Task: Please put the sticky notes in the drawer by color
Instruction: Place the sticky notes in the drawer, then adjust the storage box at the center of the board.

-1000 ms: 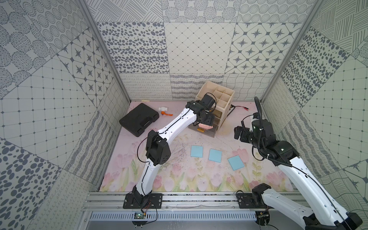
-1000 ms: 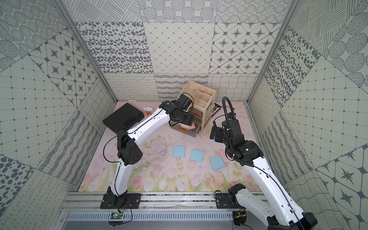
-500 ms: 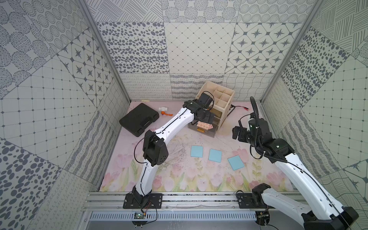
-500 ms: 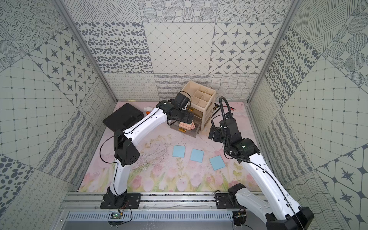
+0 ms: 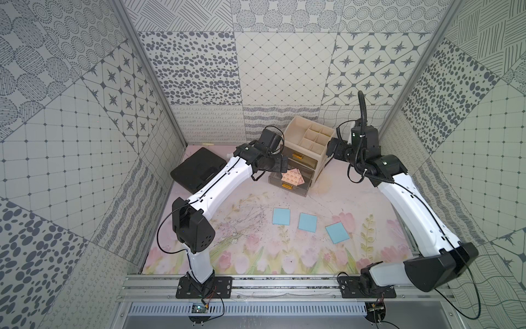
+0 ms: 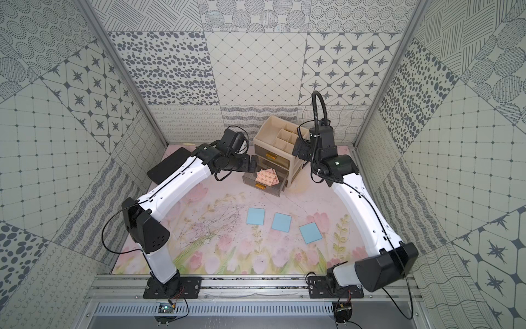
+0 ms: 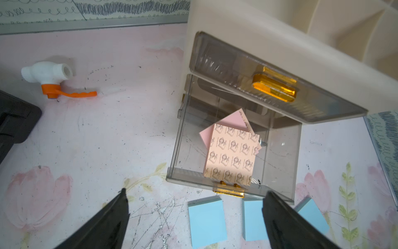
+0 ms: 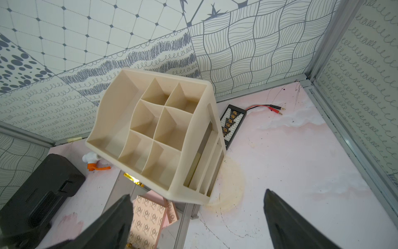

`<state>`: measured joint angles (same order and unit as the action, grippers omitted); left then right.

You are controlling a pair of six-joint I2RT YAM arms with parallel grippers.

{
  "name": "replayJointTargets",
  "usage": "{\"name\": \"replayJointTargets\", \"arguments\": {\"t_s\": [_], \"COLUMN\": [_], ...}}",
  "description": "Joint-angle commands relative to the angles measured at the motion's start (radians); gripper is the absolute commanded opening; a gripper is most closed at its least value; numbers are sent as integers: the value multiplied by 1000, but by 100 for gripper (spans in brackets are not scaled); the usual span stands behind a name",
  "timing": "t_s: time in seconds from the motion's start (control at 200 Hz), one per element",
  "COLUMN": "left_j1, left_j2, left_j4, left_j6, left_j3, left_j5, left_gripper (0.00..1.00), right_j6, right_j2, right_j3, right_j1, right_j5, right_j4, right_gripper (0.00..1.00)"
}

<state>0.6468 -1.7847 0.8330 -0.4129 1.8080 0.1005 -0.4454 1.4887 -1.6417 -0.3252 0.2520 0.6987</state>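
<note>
The pink sticky notes (image 7: 231,155) lie stacked askew inside the pulled-out clear drawer (image 7: 277,163) of the beige organizer (image 5: 308,142). They also show in both top views (image 5: 293,179) (image 6: 266,178). Three blue sticky notes (image 5: 281,216) (image 5: 307,222) (image 5: 337,233) lie flat on the flowered mat in front. My left gripper (image 7: 195,191) is open and empty, hovering just left of the open drawer (image 5: 280,168). My right gripper (image 8: 197,193) is open and empty, raised beside the organizer's right top edge (image 5: 331,146).
A black case (image 5: 197,171) lies at the back left. A white valve with an orange handle (image 7: 48,77) sits between it and the organizer. To the right of the organizer lies a black connector board (image 8: 232,122) with red leads. The drawer above the open one (image 7: 273,86) sticks out slightly.
My left gripper has drawn back a little to the left from over the open drawer. My right gripper has moved toward the back, up beside the organizer's top.
</note>
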Motion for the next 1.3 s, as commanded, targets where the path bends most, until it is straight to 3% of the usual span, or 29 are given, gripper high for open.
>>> {"name": "replayJointTargets", "arguments": {"t_s": [0.0, 0.17, 0.26, 0.405, 0.53, 0.84, 0.971, 1.166, 1.296], "left_j1": [-10, -10, -10, -10, -15, -27, -27, -27, -27], "left_j2": [110, 235, 281, 333, 346, 363, 389, 436, 439], "left_j4": [-119, -133, -141, -161, -168, -188, -206, -327, -339], "left_j6": [-52, -64, -71, -78, -72, -84, -106, -219, -237], "left_j3": [-165, -292, -342, -399, -420, -454, -494, -631, -651], "left_j5": [-12, 13, 10, 20, 30, -13, -38, -140, -142], "left_gripper": [98, 98, 98, 98, 98, 97, 96, 87, 86], "right_j6": [-27, -102, -144, -164, -172, -165, -159, -150, -141], "right_j2": [95, 263, 316, 378, 387, 351, 373, 403, 450], "right_j3": [-87, -302, -367, -440, -425, -336, -364, -427, -496], "right_j1": [30, 84, 102, 101, 90, 57, 62, 71, 75], "right_j5": [-50, -127, -200, -210, -242, -175, -166, -156, -157], "right_j4": [-38, 66, 94, 154, 163, 152, 158, 178, 214], "right_gripper": [90, 73, 72, 72, 71, 67, 67, 67, 67]}}
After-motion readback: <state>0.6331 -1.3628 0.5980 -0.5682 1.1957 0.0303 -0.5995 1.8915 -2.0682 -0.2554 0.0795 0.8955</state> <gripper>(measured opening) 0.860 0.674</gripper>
